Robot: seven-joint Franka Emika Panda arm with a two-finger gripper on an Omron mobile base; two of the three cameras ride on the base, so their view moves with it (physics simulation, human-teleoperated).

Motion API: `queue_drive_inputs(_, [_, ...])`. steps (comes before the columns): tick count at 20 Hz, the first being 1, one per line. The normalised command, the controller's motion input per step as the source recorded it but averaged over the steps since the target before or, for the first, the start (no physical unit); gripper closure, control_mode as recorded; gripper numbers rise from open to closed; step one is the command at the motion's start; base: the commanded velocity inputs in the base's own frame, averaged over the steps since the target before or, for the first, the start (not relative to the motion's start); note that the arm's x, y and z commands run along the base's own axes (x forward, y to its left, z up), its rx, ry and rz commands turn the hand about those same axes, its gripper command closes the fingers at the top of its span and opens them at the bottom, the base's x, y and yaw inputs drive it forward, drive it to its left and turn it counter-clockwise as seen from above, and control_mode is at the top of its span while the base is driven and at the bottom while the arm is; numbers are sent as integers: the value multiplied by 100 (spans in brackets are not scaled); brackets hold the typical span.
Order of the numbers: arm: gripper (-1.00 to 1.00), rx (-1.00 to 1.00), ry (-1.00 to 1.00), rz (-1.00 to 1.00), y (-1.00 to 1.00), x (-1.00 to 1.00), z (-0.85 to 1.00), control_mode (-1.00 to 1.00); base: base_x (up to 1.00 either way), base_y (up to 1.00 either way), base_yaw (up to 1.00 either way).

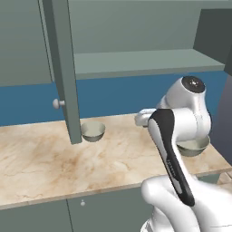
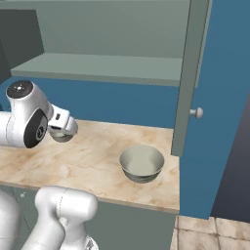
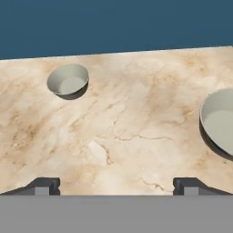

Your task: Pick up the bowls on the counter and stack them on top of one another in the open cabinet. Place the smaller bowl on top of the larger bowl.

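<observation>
1. Left base view: bowls sit apart on the beige, brown-veined table (image 1: 41,154). The smaller bowl (image 1: 93,131) is round, grey-green outside and pale cream inside, and stands upright just beside the lower end of the cabinet door (image 1: 63,68), which carries a small pale knob (image 1: 57,103). The larger bowl (image 1: 194,146) is partly hidden behind the white arm near the table's right end. The claw itself is hidden by the arm here. Above, the open cabinet (image 1: 136,61) shows its flat grey-green shelf.

2. Right base view: the larger bowl (image 2: 141,163) is wide and deep, with a shiny grey-green wall and a cream hollow, upright near the table (image 2: 93,156) front edge. The smaller bowl (image 2: 62,136) peeks out from behind the white hand, further back on the left.

3. Hand view: the claw (image 3: 116,186) hangs over bare marble with its two dark fingertips (image 3: 43,185) spread wide and nothing between them. The smaller bowl (image 3: 68,80) lies well ahead of the claw and to the left, near the blue wall (image 3: 113,22). The larger bowl (image 3: 219,124) lies ahead to the right, cut by the frame edge. Neither bowl touches the claw.
</observation>
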Motion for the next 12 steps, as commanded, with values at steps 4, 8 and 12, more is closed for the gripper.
queue_drive_inputs(4, [-100, 0, -5, -12, 42, 8, -16, -100, 0, 0, 0])
queue_drive_inputs(8, [-100, 2, -4, -12, 36, 14, -18, -100, 0, 0, 0])
queue_drive_inputs(12, [-100, 5, -2, -10, 27, 14, -18, -100, 0, 0, 0])
